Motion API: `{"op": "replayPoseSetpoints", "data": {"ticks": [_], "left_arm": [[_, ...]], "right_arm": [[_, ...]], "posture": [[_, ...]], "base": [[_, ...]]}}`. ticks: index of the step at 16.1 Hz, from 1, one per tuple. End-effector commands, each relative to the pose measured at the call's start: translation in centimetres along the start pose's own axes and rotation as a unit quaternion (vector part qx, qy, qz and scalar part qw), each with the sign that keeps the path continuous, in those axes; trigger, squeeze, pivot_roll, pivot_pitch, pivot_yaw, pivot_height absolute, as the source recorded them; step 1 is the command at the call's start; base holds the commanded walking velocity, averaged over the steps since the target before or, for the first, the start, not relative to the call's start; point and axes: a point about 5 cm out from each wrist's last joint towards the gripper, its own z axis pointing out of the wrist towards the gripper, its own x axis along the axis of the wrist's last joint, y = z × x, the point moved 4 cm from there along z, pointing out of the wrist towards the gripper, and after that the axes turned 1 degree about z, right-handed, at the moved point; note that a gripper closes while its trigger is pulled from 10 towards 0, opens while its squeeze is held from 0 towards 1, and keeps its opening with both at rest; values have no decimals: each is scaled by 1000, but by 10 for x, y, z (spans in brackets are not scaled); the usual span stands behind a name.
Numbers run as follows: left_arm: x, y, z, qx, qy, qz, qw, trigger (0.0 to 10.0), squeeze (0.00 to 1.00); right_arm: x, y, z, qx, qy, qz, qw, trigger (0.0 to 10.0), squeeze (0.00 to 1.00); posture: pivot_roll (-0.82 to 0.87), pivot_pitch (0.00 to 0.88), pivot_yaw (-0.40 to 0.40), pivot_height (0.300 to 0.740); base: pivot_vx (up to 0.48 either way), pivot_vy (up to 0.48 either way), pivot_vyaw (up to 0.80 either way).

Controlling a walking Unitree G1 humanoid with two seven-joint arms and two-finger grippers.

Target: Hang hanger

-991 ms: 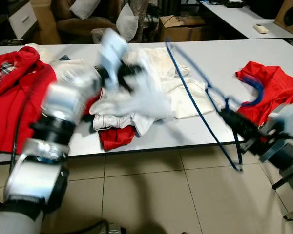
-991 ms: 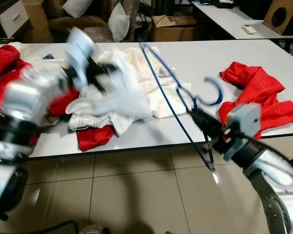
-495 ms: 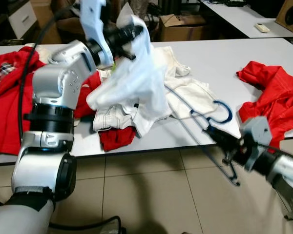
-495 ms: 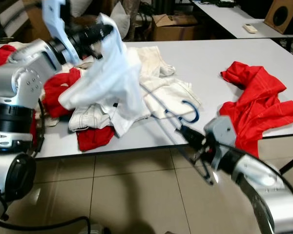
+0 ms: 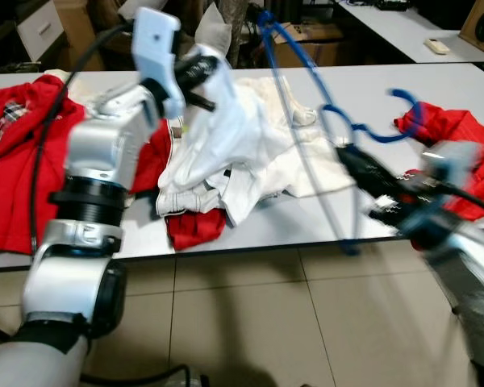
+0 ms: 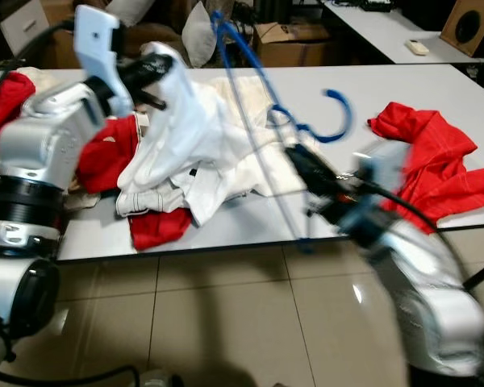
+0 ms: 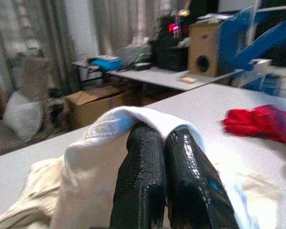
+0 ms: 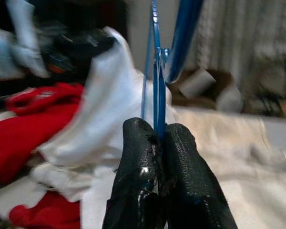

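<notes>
The left tool (image 5: 200,78) pinches a white shirt (image 5: 226,137) and lifts part of it, while the rest still lies on the pile. The right tool (image 8: 155,138) is clamped on the blue hanger (image 5: 306,121), holding it up beside the shirt, probably to slip it inside.

Even indoor light falls from above, bright on the white table (image 5: 403,89) and dimmer in the room behind at the upper edge. A soft shadow lies on the floor tiles (image 5: 250,322) under the table's near edge. At the right of both eye views the right arm (image 6: 411,258) and blue hanger (image 5: 323,121) are motion-smeared. Both wrist views have soft, hazy backgrounds.
</notes>
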Motion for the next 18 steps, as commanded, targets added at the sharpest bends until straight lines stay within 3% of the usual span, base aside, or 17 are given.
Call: {"op": "replayPoseSetpoints", "data": {"ticks": [1, 4, 5, 7, 8, 10, 11, 12, 13, 15, 16, 18], "left_arm": [[10, 6, 3, -9, 15, 1, 1000, 0, 0], [21, 14, 3, -8, 39, -25, 999, 0, 0], [28, 18, 2, -16, 52, -39, 998, 0, 0], [32, 20, 2, -19, 60, -44, 997, 0, 0], [36, 17, 1, -9, 69, -47, 996, 0, 0], [42, -4, -3, 50, 85, -33, 995, 0, 0], [42, -19, -7, 91, 86, -30, 992, 0, 0], [40, -41, -13, 144, 83, -27, 986, 0, 0], [40, -42, -13, 145, 79, -22, 986, 0, 0], [34, -32, -8, 119, 61, -4, 991, 0, 0], [30, -24, -5, 106, 56, -7, 993, 0, 0], [29, -19, 1, 105, 59, -4, 993, 0, 0]], "right_arm": [[-17, 10, 7, -44, -39, 13, 998, 10000, 0], [-44, 8, 35, -95, -77, 68, 990, 10000, 0], [-51, -3, 42, -69, -92, 80, 990, 10000, 0], [-61, -9, 42, -48, -129, 59, 989, 10000, 0], [-72, -2, 38, -61, -165, 31, 984, 10000, 0], [-80, 29, 23, -136, -197, -4, 971, 10000, 0], [-74, 43, 18, -166, -189, -11, 968, 10000, 0], [-50, 60, 12, -191, -146, -34, 970, 10000, 0], [-41, 59, 13, -184, -124, -34, 974, 10000, 0], [5, 32, 26, -93, -9, 6, 996, 10000, 0], [15, 9, 30, -27, 12, 22, 999, 10000, 0], [8, -18, 32, 39, -8, 30, 999, 10000, 0]], "posture": [[-62, 0, 30, 740], [-50, 0, 19, 740], [-44, 0, 13, 740], [-44, 0, 13, 740], [-44, 0, 13, 740], [-40, 0, 3, 740], [-43, 0, 5, 740], [-48, 0, 9, 740], [-48, 0, 9, 740], [-53, 0, 14, 740], [-53, 0, 14, 740], [-55, 0, 14, 740]], "base": [[0, 0, 0], [0, 0, 0], [0, 0, 0], [0, 0, 0], [0, 0, 0], [0, 0, 0], [0, 0, 0], [0, 0, 0], [0, 0, 0], [0, 0, 0], [0, 0, 0], [0, 0, 0]]}}
